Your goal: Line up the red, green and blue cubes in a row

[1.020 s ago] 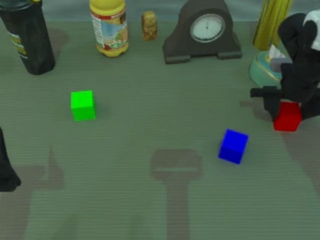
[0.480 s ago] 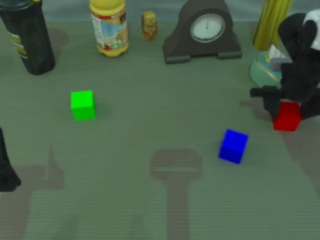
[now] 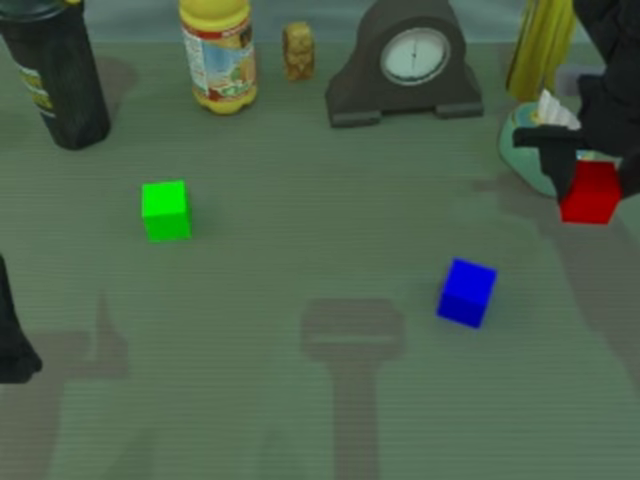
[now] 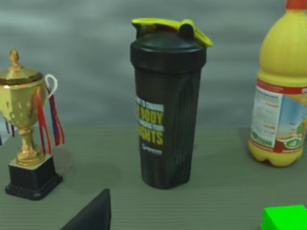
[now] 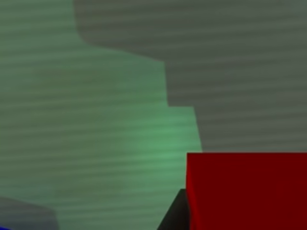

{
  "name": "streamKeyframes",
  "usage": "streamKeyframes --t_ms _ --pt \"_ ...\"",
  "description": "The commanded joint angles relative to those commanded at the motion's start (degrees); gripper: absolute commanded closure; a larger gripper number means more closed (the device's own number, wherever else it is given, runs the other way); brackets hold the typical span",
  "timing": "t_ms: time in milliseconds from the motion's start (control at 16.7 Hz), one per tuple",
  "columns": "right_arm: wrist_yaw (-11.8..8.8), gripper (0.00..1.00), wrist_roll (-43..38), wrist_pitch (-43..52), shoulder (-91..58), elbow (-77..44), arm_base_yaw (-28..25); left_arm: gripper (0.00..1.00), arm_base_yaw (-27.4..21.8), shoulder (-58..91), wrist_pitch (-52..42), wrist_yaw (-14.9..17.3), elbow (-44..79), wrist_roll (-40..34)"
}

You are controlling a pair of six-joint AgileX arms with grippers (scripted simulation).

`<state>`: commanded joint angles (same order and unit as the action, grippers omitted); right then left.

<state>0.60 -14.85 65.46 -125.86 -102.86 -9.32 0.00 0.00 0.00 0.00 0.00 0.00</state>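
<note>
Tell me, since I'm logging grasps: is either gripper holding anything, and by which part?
The right gripper holds the red cube by its opposite side faces, lifted at the table's right edge. The left gripper, parked at the left edge, holds nothing visible.

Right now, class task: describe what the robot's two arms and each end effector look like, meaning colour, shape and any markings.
Both arms are matte black with no markings or cables visible. The right arm's end effector, at the table's right edge, has blocky black links and flat, squared fingers; a white patch shows on that arm in earlier frames only. The left arm, at the table's left edge, shows only as a dark rounded bulk.
</note>
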Motion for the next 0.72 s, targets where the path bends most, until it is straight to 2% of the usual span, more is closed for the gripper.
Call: streamKeyframes --t_ms 300,420,540,720 --pt "0.0 1.0 -0.2 0.1 -0.2 -0.1 0.1 0.0 0.0 0.0 0.0 0.0 0.0 0.0" --pt "0.0 1.0 -2.2 1.2 -1.4 -2.1 -1.9 0.0 0.0 0.0 0.0 0.0 0.0 0.0" --pt "0.2 1.0 -6.3 3.5 -3.9 -6.5 -6.2 0.0 0.0 0.0 0.0 0.0 0.0 0.0" --pt "0.4 1.0 -14.9 8.4 -8.9 -16.2 -15.9 0.0 0.0 0.0 0.0 0.0 0.0 0.0"
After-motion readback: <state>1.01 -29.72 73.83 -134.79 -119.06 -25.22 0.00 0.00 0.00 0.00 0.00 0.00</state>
